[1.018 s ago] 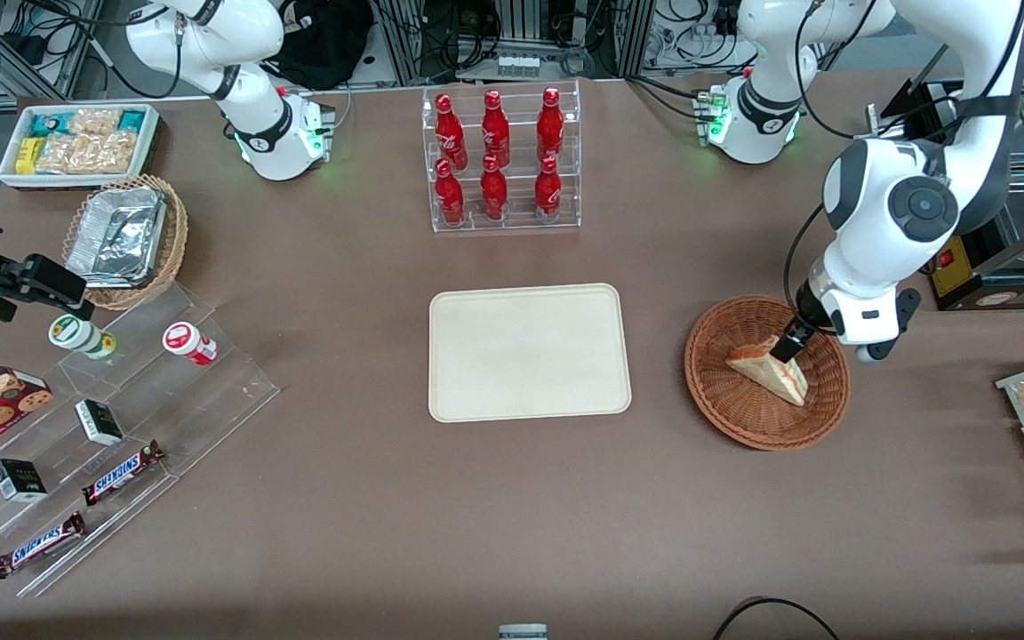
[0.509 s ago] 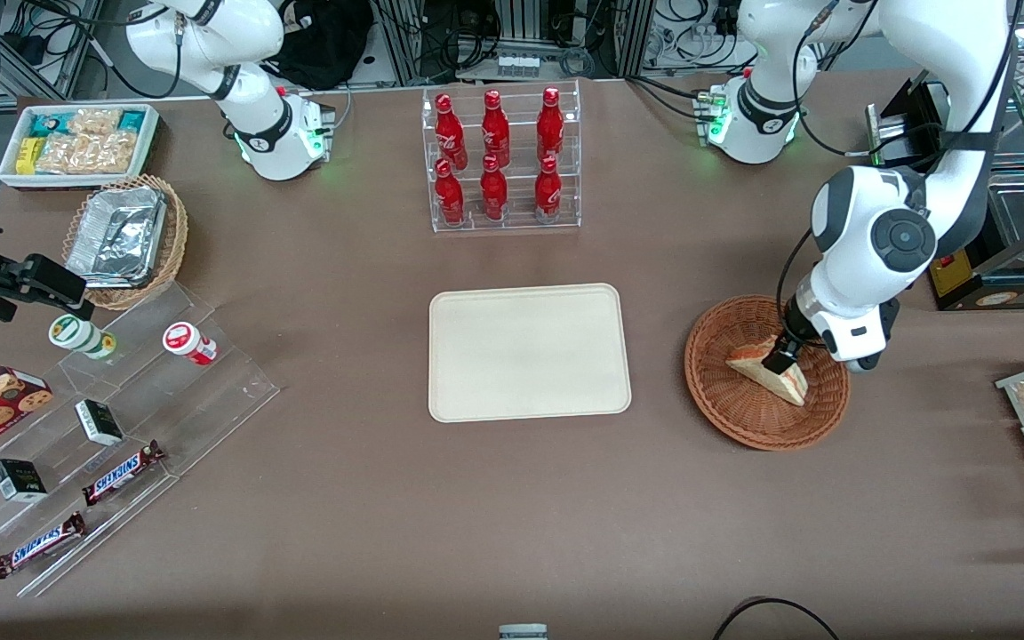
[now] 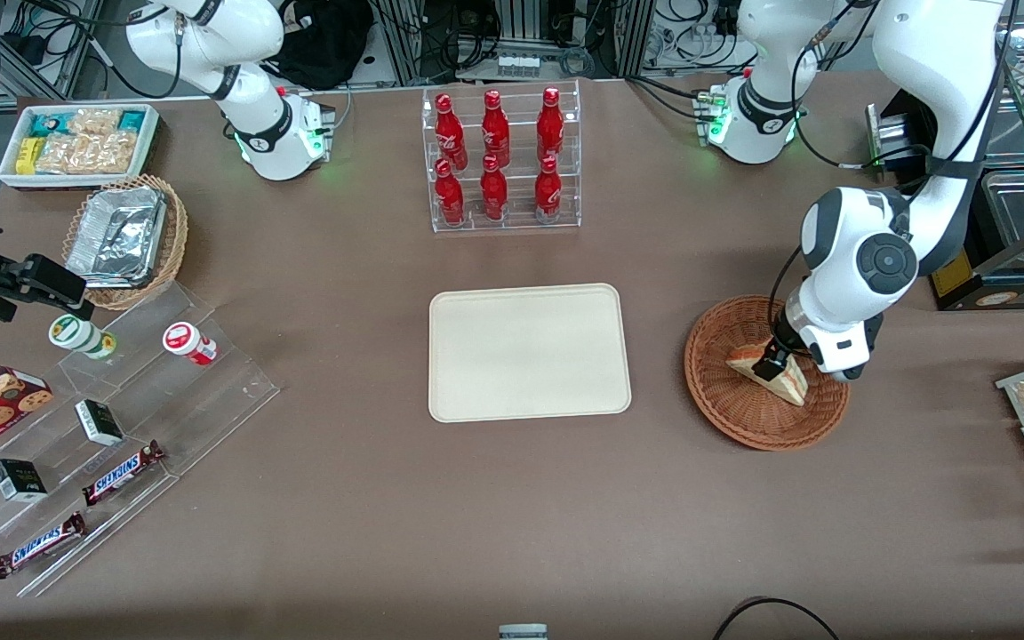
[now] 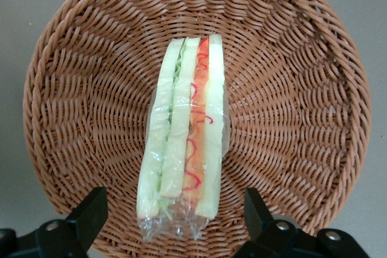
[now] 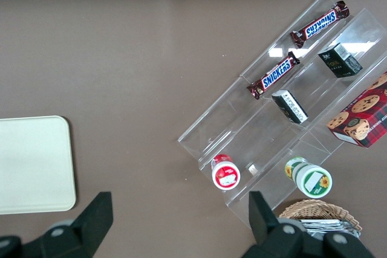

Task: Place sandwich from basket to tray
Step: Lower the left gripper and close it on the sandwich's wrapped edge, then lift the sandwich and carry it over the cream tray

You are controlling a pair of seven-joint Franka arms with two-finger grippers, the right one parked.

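Now the gripper [image 3: 772, 363] is low over the basket [image 3: 725, 404], in the right part of the front view, just above the sandwich [image 3: 788, 384]. Its two fingers [image 4: 91, 212] are spread wide, one on each side of the sandwich, and they do not touch the wrapped bread, so the gripper holds nothing. The sandwich lies in the middle of the basket with its cut edge turned up, showing pale green and red-orange layers under clear film. The tray [image 3: 530, 352] is at the centre of the front view, well apart from the basket, toward the parked arm's end.
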